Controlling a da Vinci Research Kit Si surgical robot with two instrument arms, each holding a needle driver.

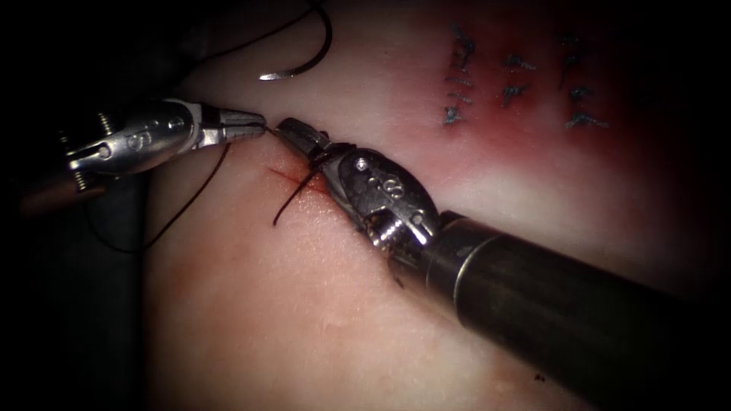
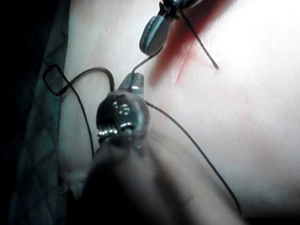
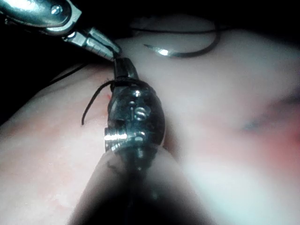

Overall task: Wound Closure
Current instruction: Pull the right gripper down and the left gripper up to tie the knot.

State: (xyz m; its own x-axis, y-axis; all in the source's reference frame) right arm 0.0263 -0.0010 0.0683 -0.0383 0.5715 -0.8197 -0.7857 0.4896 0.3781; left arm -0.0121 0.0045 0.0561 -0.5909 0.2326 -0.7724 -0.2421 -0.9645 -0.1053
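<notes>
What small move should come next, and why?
Probably draw the two end effectors gently apart: left tool and right tool both grip the thread tip to tip, a loop wraps the right tool, and the needle lies free on the tissue.

The needle [image 1: 304, 57] lies free on the tissue [image 1: 289, 304] behind both tools, while the left tool [image 1: 247, 125] and right tool [image 1: 293, 135] meet tip to tip just above the cut [image 1: 293, 181], a thread [image 1: 293, 199] end lying across it.
</notes>
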